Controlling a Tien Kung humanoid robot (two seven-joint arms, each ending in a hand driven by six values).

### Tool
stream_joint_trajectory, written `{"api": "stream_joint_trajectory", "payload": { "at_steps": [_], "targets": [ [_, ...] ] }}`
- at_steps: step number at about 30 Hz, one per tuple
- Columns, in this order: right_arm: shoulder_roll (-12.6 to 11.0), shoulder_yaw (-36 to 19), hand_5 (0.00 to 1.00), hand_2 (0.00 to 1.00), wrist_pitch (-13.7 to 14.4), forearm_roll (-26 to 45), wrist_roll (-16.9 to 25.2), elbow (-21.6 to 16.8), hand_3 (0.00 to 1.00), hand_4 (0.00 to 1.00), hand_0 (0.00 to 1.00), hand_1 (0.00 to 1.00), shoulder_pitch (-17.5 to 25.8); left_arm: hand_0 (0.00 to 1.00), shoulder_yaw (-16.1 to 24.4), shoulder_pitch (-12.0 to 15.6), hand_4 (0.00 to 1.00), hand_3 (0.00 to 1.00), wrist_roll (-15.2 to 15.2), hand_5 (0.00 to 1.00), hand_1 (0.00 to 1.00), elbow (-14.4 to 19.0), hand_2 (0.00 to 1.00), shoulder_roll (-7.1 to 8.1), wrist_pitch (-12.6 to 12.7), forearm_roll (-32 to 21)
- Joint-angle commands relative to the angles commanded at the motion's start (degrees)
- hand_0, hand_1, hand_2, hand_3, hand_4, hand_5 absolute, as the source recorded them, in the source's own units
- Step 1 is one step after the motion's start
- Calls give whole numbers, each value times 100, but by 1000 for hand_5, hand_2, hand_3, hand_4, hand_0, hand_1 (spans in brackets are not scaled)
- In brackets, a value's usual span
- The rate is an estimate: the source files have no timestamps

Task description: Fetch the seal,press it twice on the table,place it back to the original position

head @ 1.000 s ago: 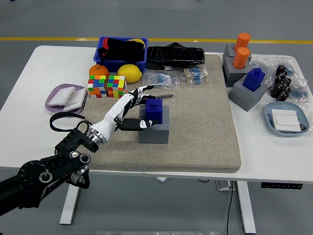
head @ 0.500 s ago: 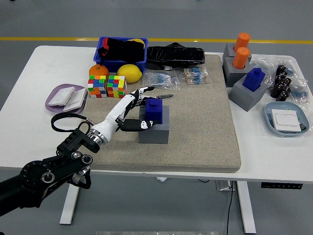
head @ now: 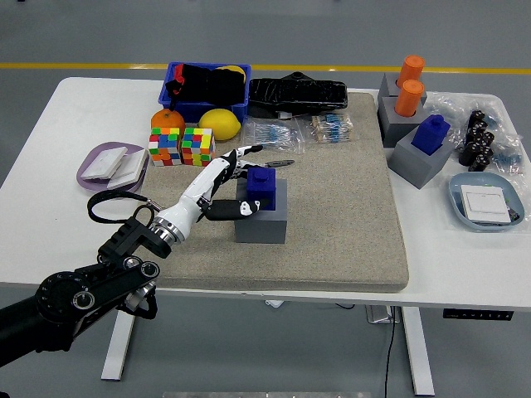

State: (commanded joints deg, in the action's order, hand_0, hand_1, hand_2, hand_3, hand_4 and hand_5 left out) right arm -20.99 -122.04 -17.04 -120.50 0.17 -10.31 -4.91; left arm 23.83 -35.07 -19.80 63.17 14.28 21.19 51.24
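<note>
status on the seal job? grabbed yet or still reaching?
Done: nothing visible; the blue seal sits in its grey holder on the mat. In hand: left hand is at the seal, fingers spread around its left side, not clearly closed. Left: grasp, lift, two presses, return to the holder.

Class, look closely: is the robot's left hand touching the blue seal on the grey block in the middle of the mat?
Cannot tell. In the head view the left hand overlaps the blue seal on its left side, but the angle shows neither plain contact nor a gap.
</note>
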Motion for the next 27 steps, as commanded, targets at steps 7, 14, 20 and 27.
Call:
{"api": "stream_joint_trajectory", "payload": {
  "at_steps": [7, 14, 20, 27],
  "targets": [
    [2, -15, 448, 662, 0, -4, 1, 0, 618, 789, 786, 683, -1, 700, -26, -15, 694, 878, 22, 2, 576, -10, 679, -12, 56, 50],
    [1, -36, 447, 662, 3, -9, 3, 0, 618, 789, 786, 683, 0, 665, -31, -32, 671, 870, 26, 2, 543, 3, 676, -35, 144, 119],
    [7, -43, 447, 662, 5, -4, -2, 0, 618, 789, 785, 683, 6, 666, -29, -41, 654, 870, -3, 2, 527, 20, 669, -51, 196, 110],
    [10, -53, 447, 662, 4, -8, -2, 0, 618, 789, 785, 683, 11, 665, -6, -60, 646, 870, 0, 2, 525, 60, 665, -47, 193, 121]
  ]
}}
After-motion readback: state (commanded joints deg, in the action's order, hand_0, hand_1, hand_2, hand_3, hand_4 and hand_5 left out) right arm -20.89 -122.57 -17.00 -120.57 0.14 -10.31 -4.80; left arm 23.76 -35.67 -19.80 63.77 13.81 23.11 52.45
